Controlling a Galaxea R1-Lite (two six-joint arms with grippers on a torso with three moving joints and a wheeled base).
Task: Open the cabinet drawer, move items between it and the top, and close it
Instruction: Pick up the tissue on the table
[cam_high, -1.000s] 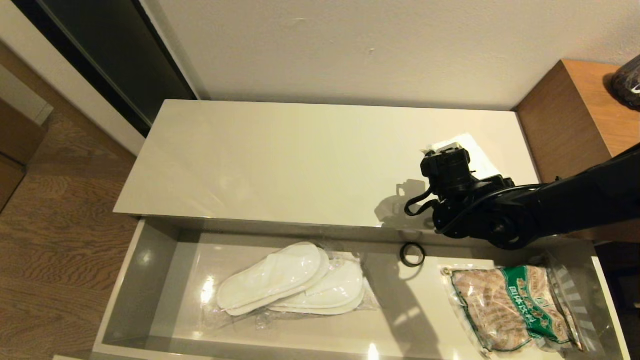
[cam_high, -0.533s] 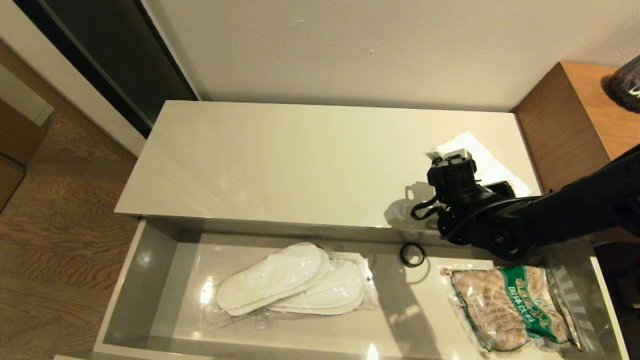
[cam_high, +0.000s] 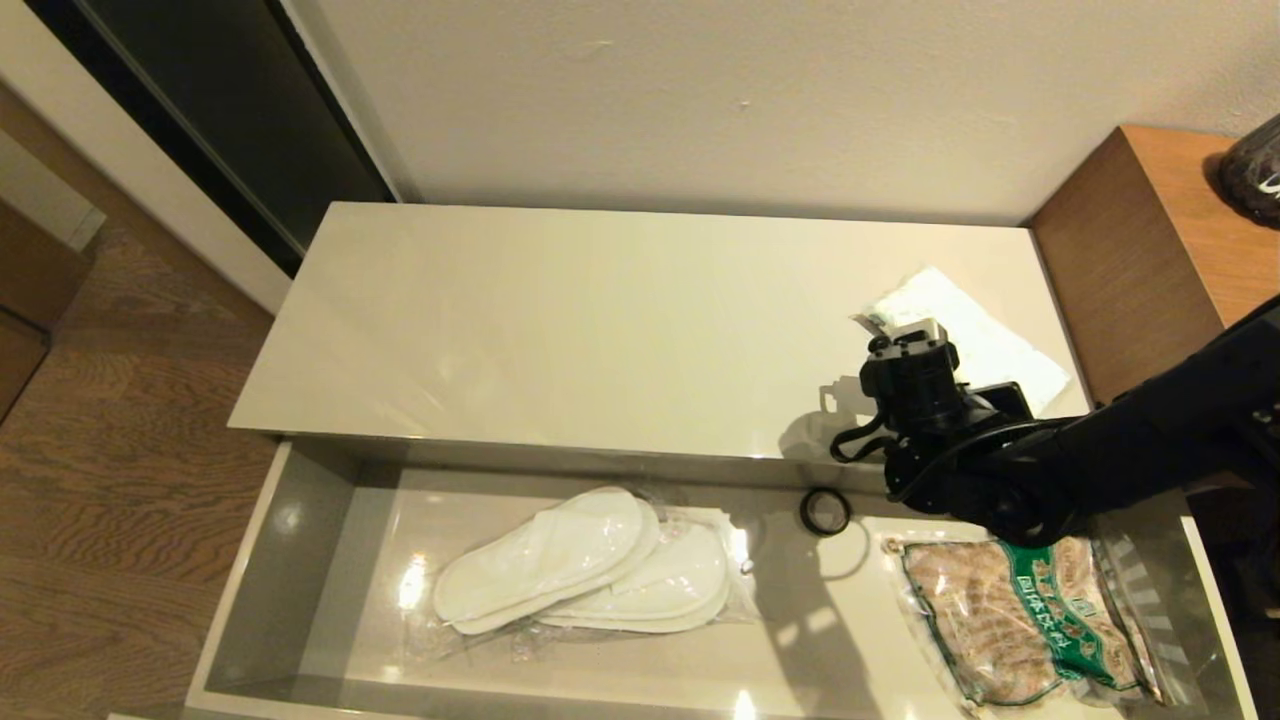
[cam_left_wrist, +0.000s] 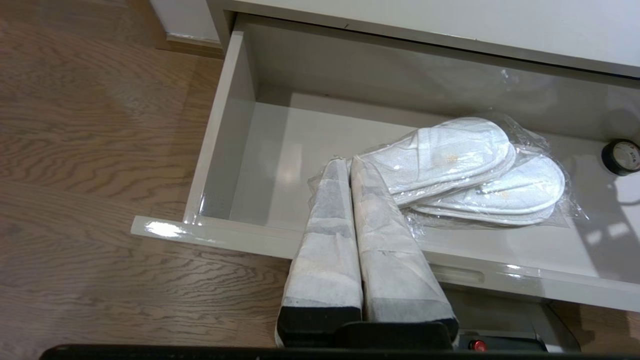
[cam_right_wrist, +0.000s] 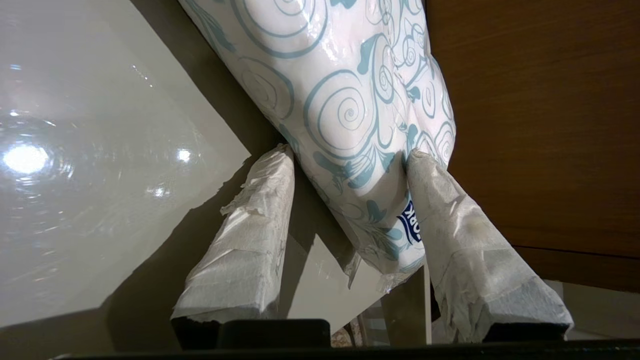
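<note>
Glossy cream panel, the top (cam_high: 560, 320) of the low cabinet, carries the tissue pack (cam_high: 965, 335) at its right end, beside the brown wooden cabinet (cam_high: 1150, 240). The right end effector (cam_right_wrist: 345, 162) sits over the pack's near end, its wrapped fingers (cam_right_wrist: 440, 200) spread to either side of the soft wrapper and not squeezing it; whether the pack lies flat or is tilted I cannot tell. The cabinet drawer (cam_high: 290, 560) stands pulled out, holding the wrapped slippers (cam_high: 590, 570), a small black ring (cam_high: 824, 511) and a snack bag (cam_high: 1020, 615). The left end effector (cam_left_wrist: 350, 162) hangs clenched and empty in front of the drawer, above the slippers' wrapper.

The step in hand looks like handling the tissue pack on the top, either seizing or freeing it. Next probably comes shifting an item between drawer and top; the slippers' slick film calls for a low, firm pinch.
</note>
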